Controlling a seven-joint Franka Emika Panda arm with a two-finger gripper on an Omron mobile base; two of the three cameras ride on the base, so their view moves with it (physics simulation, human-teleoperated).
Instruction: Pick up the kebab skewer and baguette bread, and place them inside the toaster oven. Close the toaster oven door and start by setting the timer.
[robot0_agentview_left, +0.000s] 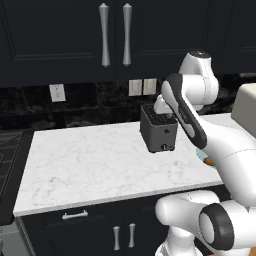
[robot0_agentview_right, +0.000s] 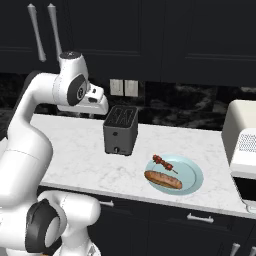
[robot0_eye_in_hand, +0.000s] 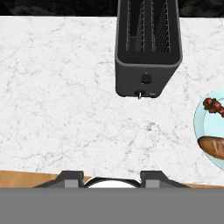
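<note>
You are in a kitchen: marble counter (robot0_agentview_left: 90, 160), dark cabinets (robot0_agentview_left: 60, 40), slot toaster (robot0_agentview_right: 120, 130), toaster oven (robot0_agentview_right: 242, 150), wall outlets (robot0_agentview_right: 123, 87).

Dk grey toaster (robot0_agentview_right: 120, 130) on white grey-veined marble counter (robot0_agentview_right: 75, 150); golden-brown baguette bread (robot0_agentview_right: 163, 180) & red-brown kebab skewer (robot0_agentview_right: 164, 163) on pale blue plate (robot0_agentview_right: 192, 172); cream toaster oven (robot0_agentview_right: 241, 135); black cabinets (robot0_agentview_right: 165, 35).

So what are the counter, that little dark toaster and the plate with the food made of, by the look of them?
The counter looks like polished white marble or an imitation: grey veins run through it. The toaster looks like dark grey metal or plastic with a matte finish, with wire grilles in its slots. The plate looks like glazed ceramic, smooth and pale blue, though plastic is possible.
</note>
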